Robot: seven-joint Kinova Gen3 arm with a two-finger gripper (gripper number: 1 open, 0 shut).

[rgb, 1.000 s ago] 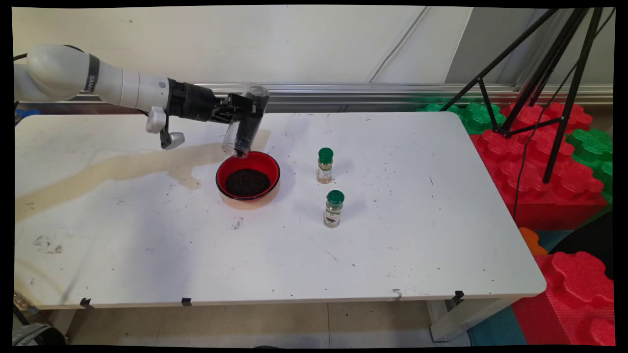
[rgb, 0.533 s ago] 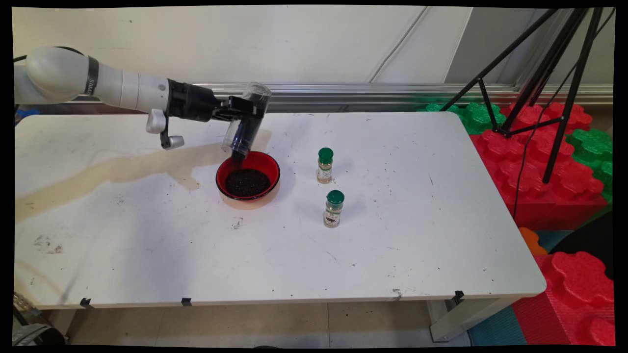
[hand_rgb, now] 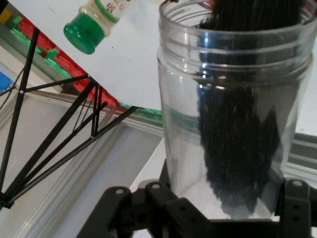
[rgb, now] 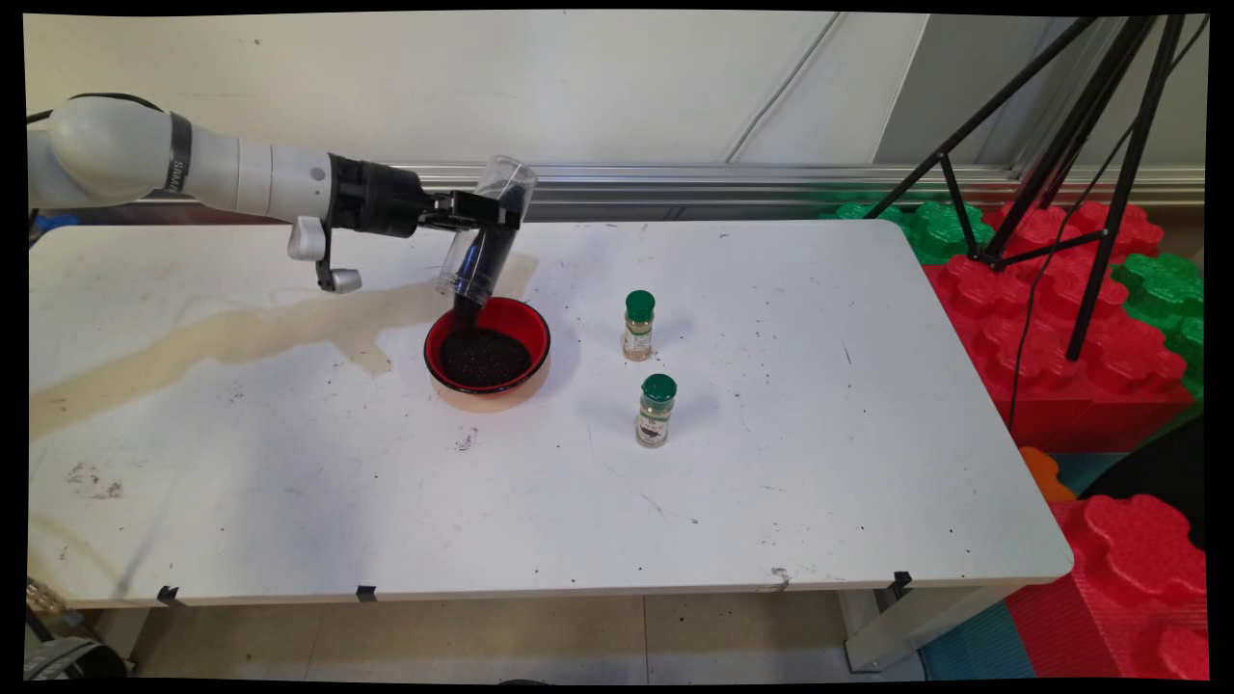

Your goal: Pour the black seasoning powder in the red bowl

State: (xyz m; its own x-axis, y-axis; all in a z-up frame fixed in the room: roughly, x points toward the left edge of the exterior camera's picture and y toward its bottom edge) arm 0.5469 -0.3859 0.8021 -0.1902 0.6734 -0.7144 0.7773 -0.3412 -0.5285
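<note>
a: where is the gripper (rgb: pixel 479 214)?
b: out over the far left part of the table (rgb: pixel 540 501), reaching in level from the left. its jaws are clenched on a clear jar (rgb: pixel 485 236) — in the hand view the black linkage hugs the jar's lower body on both sides.

a: which way does the jar point?
b: it is tipped mouth-down. its long axis runs steeply from upper right to lower left in the main view, closed base up near the wall, open threaded mouth low and just above the far left rim of the red bowl (rgb: pixel 528 328).

a: anything in the jar?
b: dark grains (hand_rgb: pixel 237 148) — they stream along the lower inside wall and out of the mouth. a thin dark column joins the mouth to the black heap (rgb: pixel 486 357) lying in the bowl.

a: what stands nearby?
b: two small spice bottles with green caps, both upright, right of the bowl and apart from it. the farther bottle (rgb: pixel 638 326) is level with the bowl; the nearer bottle (rgb: pixel 656 411) stands closer to the table's front edge and a little further right. the hand view catches one green-capped bottle in its top left corner.

a: beyond the table?
b: a black tripod (rgb: pixel 1070 145) over red and green foam blocks (rgb: pixel 1080 318), on the right.
</note>
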